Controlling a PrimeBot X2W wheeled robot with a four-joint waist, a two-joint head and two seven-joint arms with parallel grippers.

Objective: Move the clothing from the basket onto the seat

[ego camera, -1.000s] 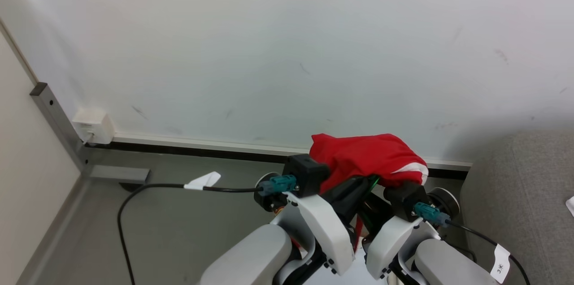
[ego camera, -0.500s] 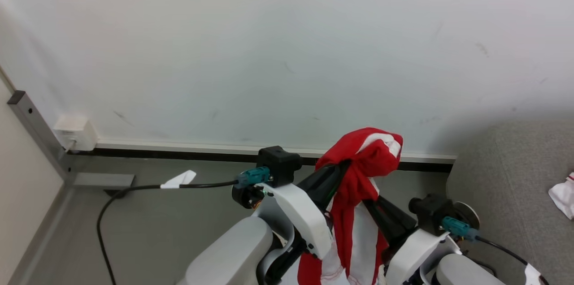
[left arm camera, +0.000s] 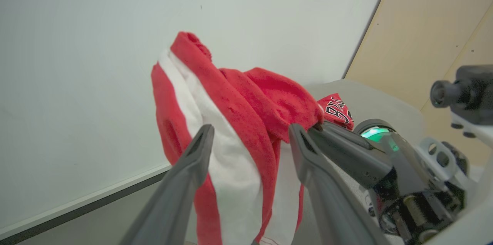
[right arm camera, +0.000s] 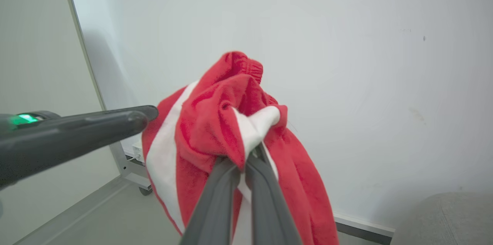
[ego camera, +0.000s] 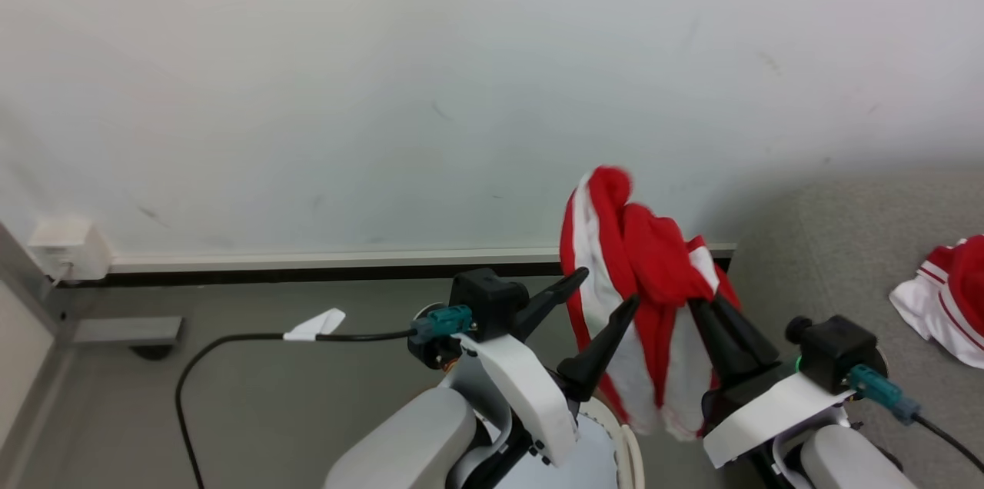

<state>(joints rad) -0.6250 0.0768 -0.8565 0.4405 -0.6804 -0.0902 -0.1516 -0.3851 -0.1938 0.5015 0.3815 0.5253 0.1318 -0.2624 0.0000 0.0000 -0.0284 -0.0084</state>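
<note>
A red-and-white piece of clothing (ego camera: 642, 258) hangs in the air before the wall, bunched at the top. My right gripper (ego camera: 696, 303) is shut on its bunched top, with cloth pinched between the fingertips (right arm camera: 246, 162). My left gripper (ego camera: 600, 293) stands open just left of the cloth, and its fingers (left arm camera: 200, 148) do not hold it. The grey seat (ego camera: 838, 258) lies to the right. On it rests a red-and-white jersey with black lettering (left arm camera: 338, 108). A curved cream edge of the basket (ego camera: 632, 452) shows low between my arms.
A white wall (ego camera: 384, 89) with a baseboard rises close ahead. A black cable with a white tag (ego camera: 315, 325) runs over the grey floor at left. A white socket box (ego camera: 68, 251) and a metal post foot (ego camera: 127, 331) sit at far left.
My left gripper has opened and let go of the garment, which now hangs from the right gripper alone. The camera has turned right, bringing more of the seat into view.
</note>
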